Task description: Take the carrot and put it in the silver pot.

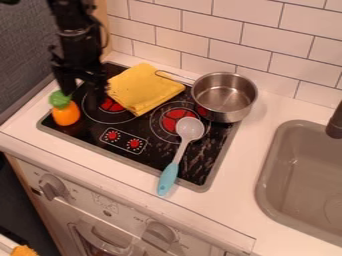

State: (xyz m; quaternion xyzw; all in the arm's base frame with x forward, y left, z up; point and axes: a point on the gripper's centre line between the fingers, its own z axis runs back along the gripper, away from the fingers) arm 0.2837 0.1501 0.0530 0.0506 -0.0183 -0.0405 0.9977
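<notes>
Well, the carrot (65, 114) lay at the stove's (143, 159) left edge, green top pointing far. The claw (81, 94) hung beside that top, its fingers apart. Far right, the silver pot (226, 116) sat near the folded yellow cloth (142, 90).

The robot arm (72, 30), to the upper left of the yellow cloth (147, 90), is black in all its visible parts. It has thick, blocky sections, and one rounder joint which carries dull grey shine. A thin dark cable (105, 32) makes a curve along its side toward the cloth. The gripper (82, 95) is also black, with two dark fingers; small details are blurred.
</notes>
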